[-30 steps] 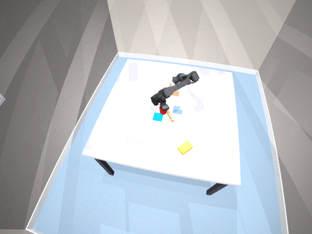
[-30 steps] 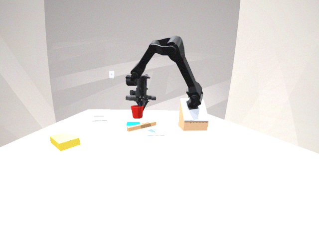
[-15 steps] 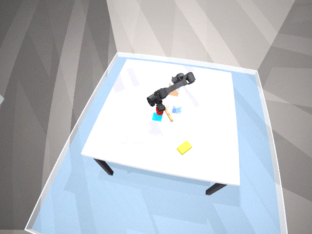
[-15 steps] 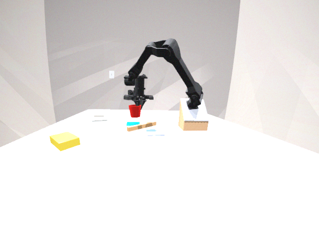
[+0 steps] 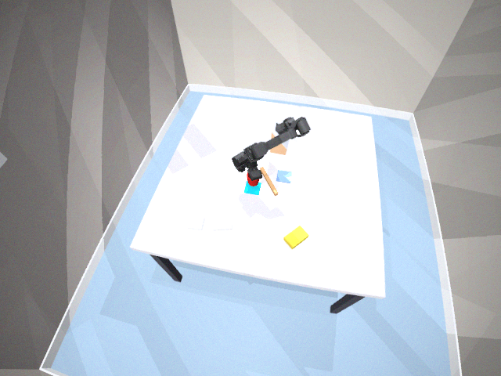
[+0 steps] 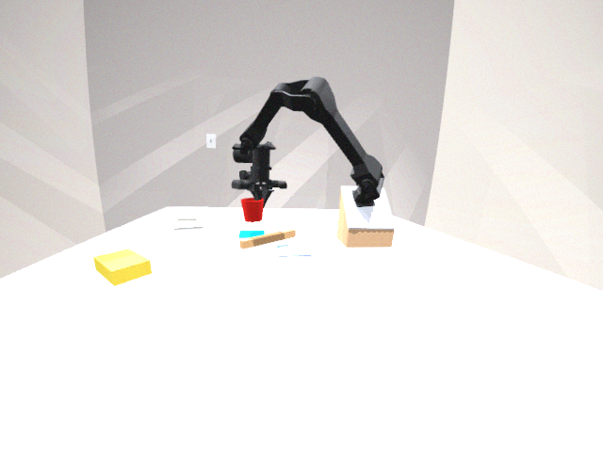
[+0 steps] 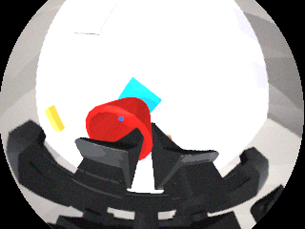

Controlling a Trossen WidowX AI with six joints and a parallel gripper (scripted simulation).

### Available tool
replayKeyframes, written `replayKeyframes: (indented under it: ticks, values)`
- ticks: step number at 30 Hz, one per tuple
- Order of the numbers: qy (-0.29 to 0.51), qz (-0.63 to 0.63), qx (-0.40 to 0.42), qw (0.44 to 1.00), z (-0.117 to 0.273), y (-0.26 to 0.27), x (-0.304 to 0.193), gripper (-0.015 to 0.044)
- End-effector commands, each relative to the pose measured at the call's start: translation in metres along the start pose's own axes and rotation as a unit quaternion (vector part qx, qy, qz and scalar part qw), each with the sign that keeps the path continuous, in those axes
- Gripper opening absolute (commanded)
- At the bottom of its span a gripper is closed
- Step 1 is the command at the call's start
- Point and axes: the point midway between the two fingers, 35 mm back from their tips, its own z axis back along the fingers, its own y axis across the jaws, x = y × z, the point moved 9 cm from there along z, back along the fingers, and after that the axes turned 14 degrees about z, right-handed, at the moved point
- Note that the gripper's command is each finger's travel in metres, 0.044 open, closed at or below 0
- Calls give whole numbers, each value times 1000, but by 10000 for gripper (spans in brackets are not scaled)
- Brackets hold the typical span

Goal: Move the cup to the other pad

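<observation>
One red cup (image 6: 252,209) clamped by its rim in gripper (image 6: 256,195), hanging upright above cyan pad (image 6: 251,234), apparently clear of it; wooden stick (image 6: 267,238) just beside pad

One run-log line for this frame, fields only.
phase: carry | tool: shut on red cup | cup: upright, lifted above cyan pad | wooden stick: beside pad | release: not yet
</observation>
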Motion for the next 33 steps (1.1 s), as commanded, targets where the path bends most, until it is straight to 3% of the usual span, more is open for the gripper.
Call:
replayKeyframes:
  ticks: [1, 22, 33]
  values:
    - [1, -1, -1, 1000, -7, 0, 1, 0]
    - [2, -1, 0, 1000, -44, -1, 4, 0]
    - [1, 1, -2, 1000, -42, -1, 4, 0]
